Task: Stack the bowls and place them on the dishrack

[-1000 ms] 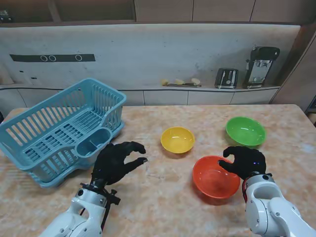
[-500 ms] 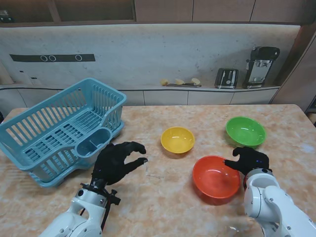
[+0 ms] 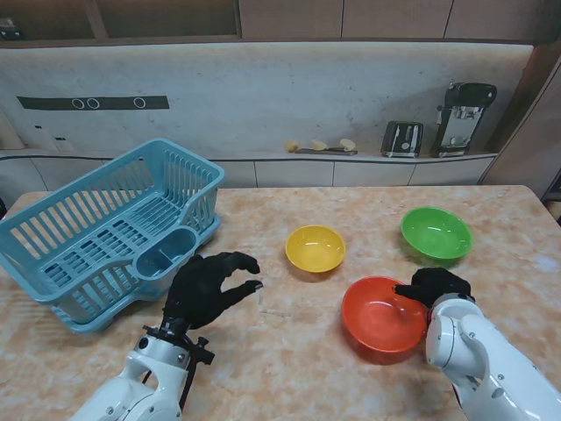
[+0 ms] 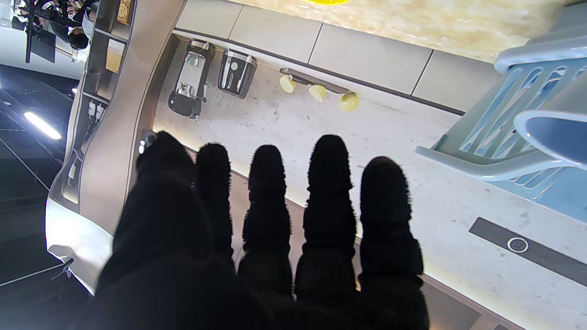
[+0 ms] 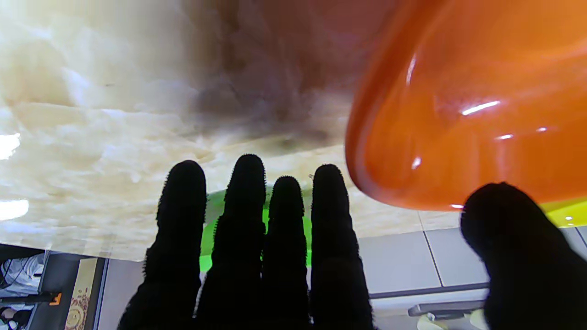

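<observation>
The right hand (image 3: 432, 285) had slid off the red bowl (image 3: 382, 316) to its rim, fingers spread, thumb poised for a grip; left hand (image 3: 203, 285) idled, loosely curled, empty

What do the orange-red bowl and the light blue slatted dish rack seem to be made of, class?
Orange-red bowl: probably glossy plastic; the right wrist view shows sharp light glints on its smooth wall. Light blue slatted dish rack: likely moulded plastic with a duller sheen, judging by its even colour and rounded slats.

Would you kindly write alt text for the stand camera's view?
The right hand reaches the red bowl at its right rim. Beyond sit a yellow bowl and green bowl; the left hand hovers beside a blue dishrack.
</observation>
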You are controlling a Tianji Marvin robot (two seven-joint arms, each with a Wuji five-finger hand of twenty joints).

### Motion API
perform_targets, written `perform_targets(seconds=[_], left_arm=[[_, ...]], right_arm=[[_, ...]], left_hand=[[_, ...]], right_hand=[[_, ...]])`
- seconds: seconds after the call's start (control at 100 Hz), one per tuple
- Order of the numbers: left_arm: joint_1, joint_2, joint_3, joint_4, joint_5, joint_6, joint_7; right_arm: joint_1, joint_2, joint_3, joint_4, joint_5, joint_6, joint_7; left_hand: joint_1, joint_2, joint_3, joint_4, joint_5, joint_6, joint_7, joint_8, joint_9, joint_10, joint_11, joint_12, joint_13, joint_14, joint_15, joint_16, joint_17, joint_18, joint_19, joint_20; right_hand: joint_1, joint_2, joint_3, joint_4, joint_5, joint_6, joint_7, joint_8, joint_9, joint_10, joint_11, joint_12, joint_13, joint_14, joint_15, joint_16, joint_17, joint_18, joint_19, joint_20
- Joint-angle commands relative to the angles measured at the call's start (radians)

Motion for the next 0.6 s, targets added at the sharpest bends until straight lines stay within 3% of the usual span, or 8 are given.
perform_targets(seconds=[0.0,0.12,0.26,0.34,0.41,0.46,0.49,0.59], left_arm=[[0.008,-0.003,0.001,-0.01,0.0,0.001,-0.013],[0.009,-0.003,0.001,-0.011,0.0,0.002,-0.014],[0.008,-0.003,0.0,-0.011,-0.001,0.003,-0.015],[0.008,-0.002,0.0,-0.012,-0.001,0.003,-0.017],[0.008,-0.002,0.0,-0.012,-0.001,0.004,-0.018],[0.008,-0.002,0.0,-0.012,-0.001,0.004,-0.018],[0.008,-0.002,-0.001,-0.012,-0.001,0.003,-0.018],[0.006,-0.003,-0.002,-0.009,0.001,0.001,-0.014]], right_arm=[[0.008,-0.002,-0.009,0.016,0.014,0.002,0.027],[0.031,0.004,-0.028,0.037,0.024,0.006,0.057],[0.056,0.001,-0.044,0.067,0.082,0.007,0.048],[0.068,-0.003,-0.05,0.082,0.116,0.004,0.038],[0.077,-0.005,-0.054,0.093,0.143,0.0,0.033],[0.082,-0.005,-0.056,0.099,0.158,-0.004,0.034],[0.085,-0.006,-0.057,0.102,0.167,-0.005,0.035],[0.092,-0.008,-0.06,0.11,0.183,-0.009,0.029]], left_hand=[[0.008,0.032,-0.016,-0.004,0.024,-0.014,0.0,0.013,0.017,0.002,-0.019,0.009,0.013,0.013,-0.003,-0.006,-0.006,0.015,0.0,0.004],[0.007,0.033,-0.016,-0.004,0.024,-0.016,0.0,0.013,0.018,0.001,-0.019,0.009,0.013,0.012,-0.003,-0.006,-0.006,0.015,0.0,0.005],[0.006,0.032,-0.017,-0.004,0.023,-0.016,-0.001,0.013,0.018,0.002,-0.019,0.009,0.013,0.013,-0.003,-0.005,-0.006,0.017,0.0,0.005],[0.008,0.032,-0.016,-0.004,0.023,-0.016,-0.001,0.013,0.018,0.002,-0.019,0.009,0.013,0.012,-0.003,-0.005,-0.006,0.017,0.0,0.005],[0.007,0.032,-0.017,-0.004,0.024,-0.017,0.0,0.014,0.019,0.0,-0.018,0.009,0.014,0.014,-0.003,-0.005,-0.007,0.016,0.0,0.004],[0.008,0.032,-0.016,-0.003,0.025,-0.015,0.0,0.014,0.019,0.0,-0.019,0.009,0.015,0.014,-0.002,-0.005,-0.008,0.017,-0.001,0.004],[0.007,0.033,-0.017,-0.004,0.025,-0.016,0.0,0.014,0.019,0.001,-0.019,0.009,0.014,0.014,-0.002,-0.005,-0.008,0.017,-0.001,0.004],[0.007,0.033,-0.017,-0.004,0.024,-0.016,-0.001,0.013,0.019,0.001,-0.019,0.009,0.014,0.012,-0.002,-0.005,-0.006,0.018,0.0,0.005]], right_hand=[[-0.012,0.011,0.018,-0.008,0.027,-0.007,0.023,0.02,0.026,0.01,0.03,0.021,0.023,0.001,0.044,0.041,0.024,-0.016,0.045,-0.002],[0.05,0.001,0.014,0.0,0.058,-0.037,0.07,0.056,0.065,-0.007,0.08,0.05,0.062,-0.02,0.13,0.085,0.083,-0.035,0.094,-0.019],[0.18,-0.007,-0.012,0.03,0.115,-0.083,0.136,0.095,0.139,-0.023,0.155,0.087,0.135,-0.054,0.275,0.157,0.216,-0.086,0.175,-0.042],[0.273,-0.093,0.022,-0.005,0.104,-0.138,0.267,0.025,0.178,-0.039,0.197,0.105,0.178,-0.078,0.339,0.185,0.285,-0.118,0.214,-0.066],[0.352,-0.149,0.038,-0.011,0.073,-0.194,0.397,-0.039,0.206,-0.06,0.222,0.117,0.206,-0.098,0.372,0.196,0.322,-0.133,0.229,-0.075],[0.391,-0.158,0.049,-0.006,0.075,-0.215,0.419,-0.039,0.217,-0.068,0.232,0.123,0.217,-0.108,0.381,0.199,0.334,-0.14,0.231,-0.076],[0.425,-0.159,0.046,0.004,0.074,-0.227,0.433,-0.041,0.224,-0.073,0.224,0.187,0.222,-0.114,0.385,0.201,0.342,-0.143,0.229,-0.075],[0.498,-0.17,0.062,0.017,0.086,-0.254,0.45,-0.022,0.252,-0.084,0.229,0.237,0.243,-0.131,0.411,0.211,0.368,-0.154,0.244,-0.066]])
